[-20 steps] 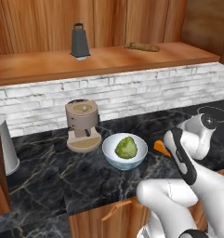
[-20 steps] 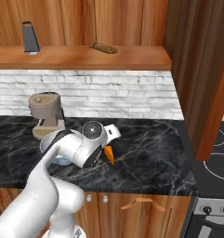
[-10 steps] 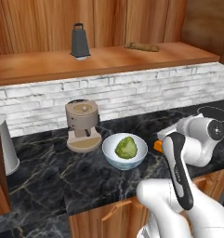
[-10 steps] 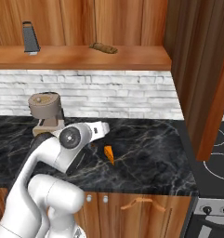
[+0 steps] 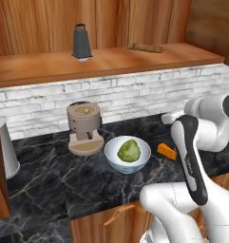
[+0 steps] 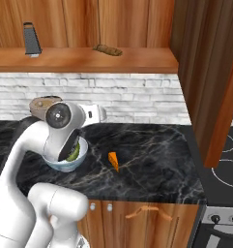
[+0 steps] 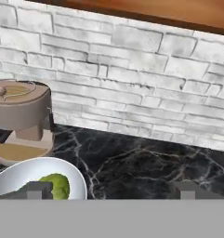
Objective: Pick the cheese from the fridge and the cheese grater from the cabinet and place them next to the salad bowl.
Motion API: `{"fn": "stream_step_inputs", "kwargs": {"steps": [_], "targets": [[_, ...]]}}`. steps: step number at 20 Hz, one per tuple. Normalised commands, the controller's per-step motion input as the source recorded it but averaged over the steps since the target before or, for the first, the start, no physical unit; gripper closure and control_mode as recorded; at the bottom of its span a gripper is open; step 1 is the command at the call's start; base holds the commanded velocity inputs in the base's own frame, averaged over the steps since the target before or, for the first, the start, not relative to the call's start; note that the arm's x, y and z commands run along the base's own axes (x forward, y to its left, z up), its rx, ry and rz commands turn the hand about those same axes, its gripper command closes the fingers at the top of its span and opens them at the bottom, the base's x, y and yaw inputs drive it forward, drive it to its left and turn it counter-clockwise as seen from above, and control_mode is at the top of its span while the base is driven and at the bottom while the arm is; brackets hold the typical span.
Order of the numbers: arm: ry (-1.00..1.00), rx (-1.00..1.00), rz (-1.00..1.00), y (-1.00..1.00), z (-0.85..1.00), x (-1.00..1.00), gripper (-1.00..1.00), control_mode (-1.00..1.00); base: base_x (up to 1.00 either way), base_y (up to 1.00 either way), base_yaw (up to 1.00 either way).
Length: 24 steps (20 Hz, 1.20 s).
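Note:
The orange cheese (image 5: 166, 151) (image 6: 113, 161) lies on the black marble counter just right of the salad bowl (image 5: 112, 156) (image 6: 60, 165) (image 7: 20, 173), which holds a green lettuce head (image 5: 129, 150). High on the wooden cabinet shelf (image 5: 111, 61) (image 6: 89, 59) stands the dark grey cheese grater (image 5: 81, 42) (image 6: 32, 38). My gripper (image 5: 168, 117) (image 6: 101, 114) (image 7: 110, 190) hovers above the counter between bowl and cheese, facing the brick wall. It is open and empty. The fridge is out of view.
A tan coffee machine (image 5: 84, 128) (image 7: 20, 111) stands left of the bowl. A brown loaf-like item (image 5: 144, 47) (image 6: 107, 49) lies on the shelf. A tall wooden panel (image 6: 205, 72) and a stove (image 6: 226, 164) bound the counter's right end.
The hand has lifted away from the cheese and turned toward the wall. The cheese stays on the counter beside the bowl.

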Motion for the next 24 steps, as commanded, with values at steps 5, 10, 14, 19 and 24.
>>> {"fn": "stream_step_inputs", "kwargs": {"steps": [5, 10, 14, 19, 24], "targets": [[0.03, 0.01, 0.0, 0.37, 0.98, -0.42, -1.0, -1.0, 0.0, 0.0, 0.0], [-0.4, 0.13, 0.0, 0.65, 0.83, -0.16, -1.0, -1.0, 0.0, 0.0, 0.0], [-0.58, 0.1, 0.0, 0.71, 0.54, -0.28, -1.0, -1.0, 0.0, 0.0, 0.0], [-0.13, 0.03, 0.01, 0.46, 0.81, -0.13, -1.0, -1.0, 0.0, 0.0, 0.0], [0.04, 0.04, 0.03, 0.23, 0.9, 0.0, -1.0, -1.0, 0.0, 0.0, 0.0]]}}
